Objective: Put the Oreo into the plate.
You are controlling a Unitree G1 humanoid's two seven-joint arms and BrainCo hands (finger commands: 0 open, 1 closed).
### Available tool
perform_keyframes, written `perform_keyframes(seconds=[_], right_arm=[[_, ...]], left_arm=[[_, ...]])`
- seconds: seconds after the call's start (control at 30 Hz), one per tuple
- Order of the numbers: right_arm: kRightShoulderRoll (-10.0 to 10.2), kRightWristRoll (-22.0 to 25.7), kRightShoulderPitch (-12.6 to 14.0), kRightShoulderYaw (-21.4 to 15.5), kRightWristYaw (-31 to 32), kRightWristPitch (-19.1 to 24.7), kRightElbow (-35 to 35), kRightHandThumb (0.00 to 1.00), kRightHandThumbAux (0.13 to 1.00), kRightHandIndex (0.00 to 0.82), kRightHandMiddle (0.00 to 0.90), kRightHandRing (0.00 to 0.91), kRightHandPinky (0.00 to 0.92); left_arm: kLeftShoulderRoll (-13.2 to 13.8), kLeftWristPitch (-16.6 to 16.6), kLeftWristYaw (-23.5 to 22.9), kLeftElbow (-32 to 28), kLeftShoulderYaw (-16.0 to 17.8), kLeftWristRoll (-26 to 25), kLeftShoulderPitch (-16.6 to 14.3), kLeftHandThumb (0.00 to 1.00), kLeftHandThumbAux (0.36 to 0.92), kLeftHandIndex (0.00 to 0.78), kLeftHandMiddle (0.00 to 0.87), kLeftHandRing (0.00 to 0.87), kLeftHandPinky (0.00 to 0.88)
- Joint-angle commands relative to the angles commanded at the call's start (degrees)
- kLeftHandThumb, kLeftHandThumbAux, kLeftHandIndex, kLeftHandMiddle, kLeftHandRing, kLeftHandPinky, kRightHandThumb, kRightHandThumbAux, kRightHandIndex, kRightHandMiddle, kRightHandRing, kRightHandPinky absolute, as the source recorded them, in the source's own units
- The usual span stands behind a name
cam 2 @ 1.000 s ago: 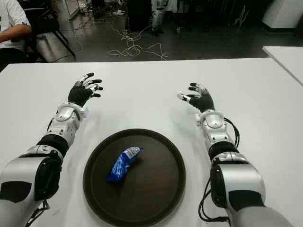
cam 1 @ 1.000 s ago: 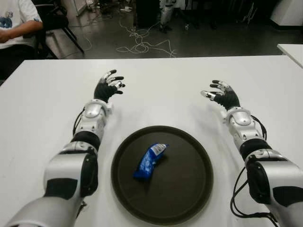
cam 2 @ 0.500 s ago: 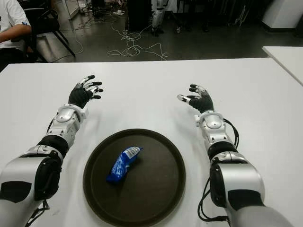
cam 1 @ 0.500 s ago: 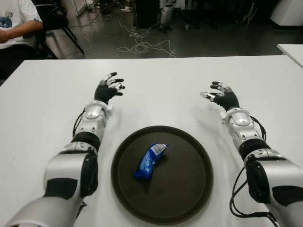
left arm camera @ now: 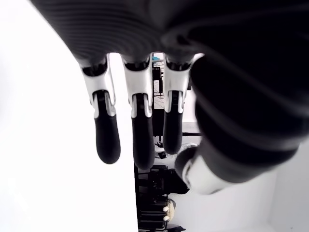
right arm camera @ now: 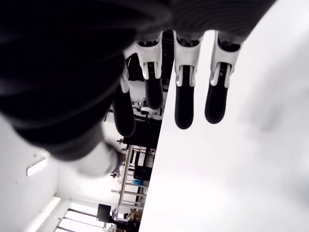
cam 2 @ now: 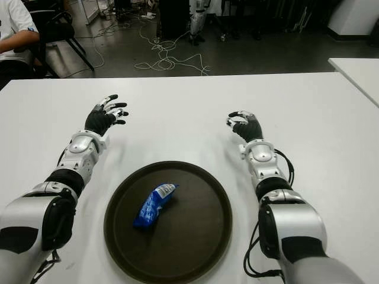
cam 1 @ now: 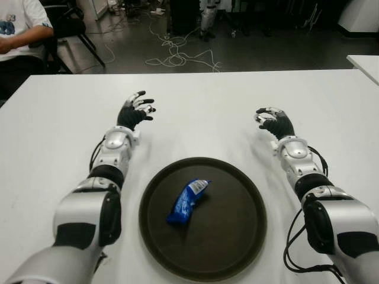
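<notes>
A blue Oreo packet [cam 1: 188, 200] lies inside the dark round plate [cam 1: 231, 228], left of its centre, at the near middle of the white table [cam 1: 201, 112]. My left hand [cam 1: 137, 107] is stretched out beyond the plate's far left side, fingers spread, holding nothing. My right hand [cam 1: 269, 118] is beyond the plate's far right side, fingers loosely bent and empty. In the left wrist view the fingers [left arm camera: 137, 130] hang straight, and the right wrist view shows its fingers [right arm camera: 183, 96] likewise with nothing between them. Neither hand touches the packet or the plate.
A person in a white shirt [cam 1: 21, 26] sits at the table's far left corner beside a dark chair [cam 1: 71, 26]. Cables [cam 1: 177, 56] lie on the floor past the far edge. Another white table [cam 1: 366, 64] stands at the right.
My right hand has drawn slightly inward and its fingers have bent in more. The left hand, the packet and the plate have stayed put.
</notes>
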Motion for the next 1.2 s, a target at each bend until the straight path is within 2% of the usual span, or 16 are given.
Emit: perform_keyframes(seconds=[0.33, 0.67, 1.2], right_arm=[[0.46, -0.78, -0.09, 0.14, -1.43, 0.20, 0.15, 0.660, 0.740, 0.396, 0.218, 0.275, 0.344], [0.21, -1.64, 0.10, 0.64, -2.39, 0.67, 0.24, 0.659, 0.741, 0.394, 0.210, 0.262, 0.318], [0.12, -2.13, 0.14, 0.52, -2.50, 0.70, 0.22, 0.659, 0.741, 0.394, 0.203, 0.251, 0.312]], left_arm=[[0.34, 0.30, -1.24, -0.12, 0.53, -0.44, 0.07, 0.207, 0.808, 0.141, 0.295, 0.363, 0.460], [0.23, 0.13, -1.20, 0.00, 0.79, -0.53, 0.22, 0.166, 0.824, 0.137, 0.278, 0.351, 0.451], [0.15, -0.02, -1.46, -0.04, 1.04, -0.89, 0.24, 0.180, 0.826, 0.140, 0.275, 0.347, 0.448]])
